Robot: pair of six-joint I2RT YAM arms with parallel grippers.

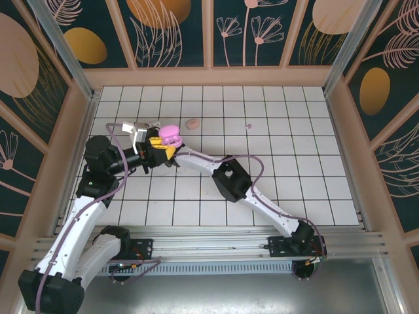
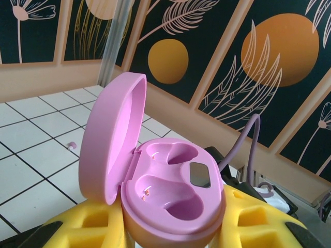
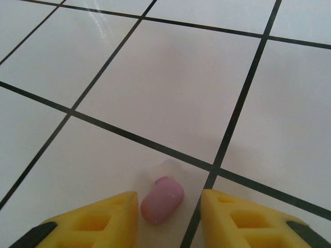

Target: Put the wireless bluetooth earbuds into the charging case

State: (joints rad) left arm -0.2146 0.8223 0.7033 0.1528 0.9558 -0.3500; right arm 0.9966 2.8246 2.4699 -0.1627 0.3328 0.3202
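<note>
White tile floor (image 1: 294, 170) with black grout, teal floral wall panels (image 1: 173, 33) on three sides.

Left arm folds up from its base and reaches right. We see the left gripper (image 2: 173, 227) level and clamped tight on the charging case (image 2: 170, 191), yellow fingers (image 2: 93, 222) on both flanks. Right arm stretches long and low across the floor from the far base, and in top view its wrist ends just beside the left one. The right gripper (image 3: 168, 194) points down at the tile, jaws part open and gripping nothing.

The case is lilac-pink with the lid hinged up to the left. Both wells are empty, with a small dark glossy panel beside them. In top view it sits raised at (image 1: 170, 134).

An earbud (image 3: 162, 200) lies on the tile between the right fingers. It's a pinkish-lilac stub, close to the left one and with more gap to the right one; we see no contact.

A second earbud (image 1: 248, 125), tiny and purple, sits well apart to the right. The pink oval case (image 1: 193, 123) lies near the held case, toward the back wall. We note the two wrists crowd each other tightly.
</note>
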